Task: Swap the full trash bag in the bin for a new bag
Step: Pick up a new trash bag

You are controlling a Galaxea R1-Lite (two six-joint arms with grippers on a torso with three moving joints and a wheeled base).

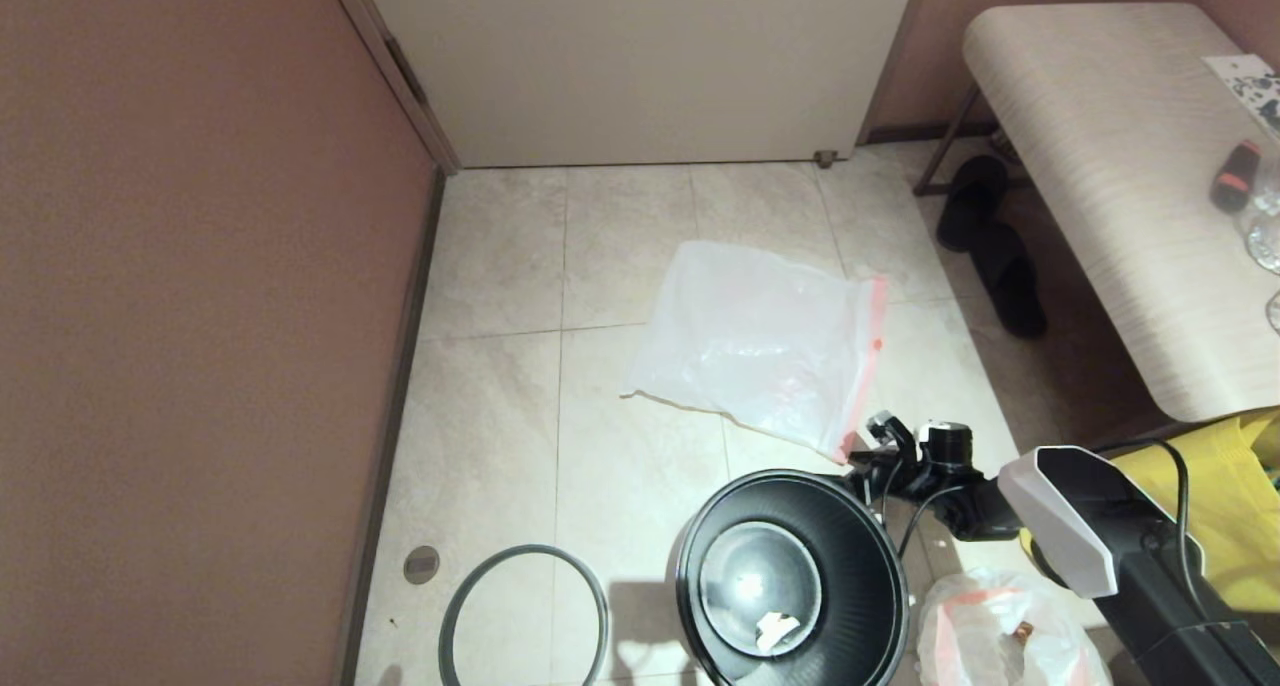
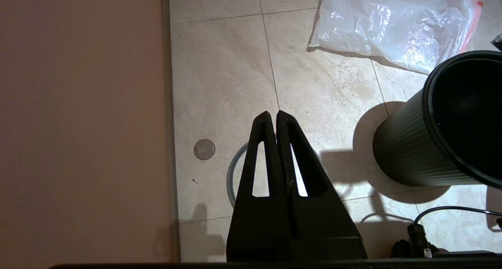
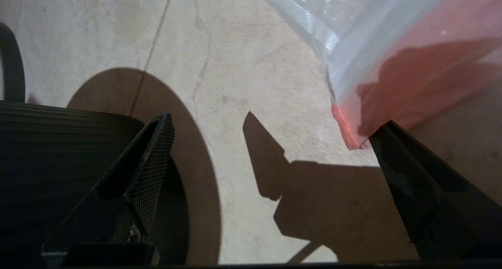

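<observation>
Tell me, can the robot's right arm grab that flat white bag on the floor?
Probably yes. The right gripper hangs wide open just above the floor, and the new bag has its pink corner right by one finger. Only bare tile lies between; the bin sits off to the side.

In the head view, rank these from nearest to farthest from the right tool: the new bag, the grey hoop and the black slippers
From the right tool:
1. New bag, its pink corner just ahead.
2. Black slippers, beyond it under the bench.
3. Grey hoop, on the floor left of the bin.
</observation>
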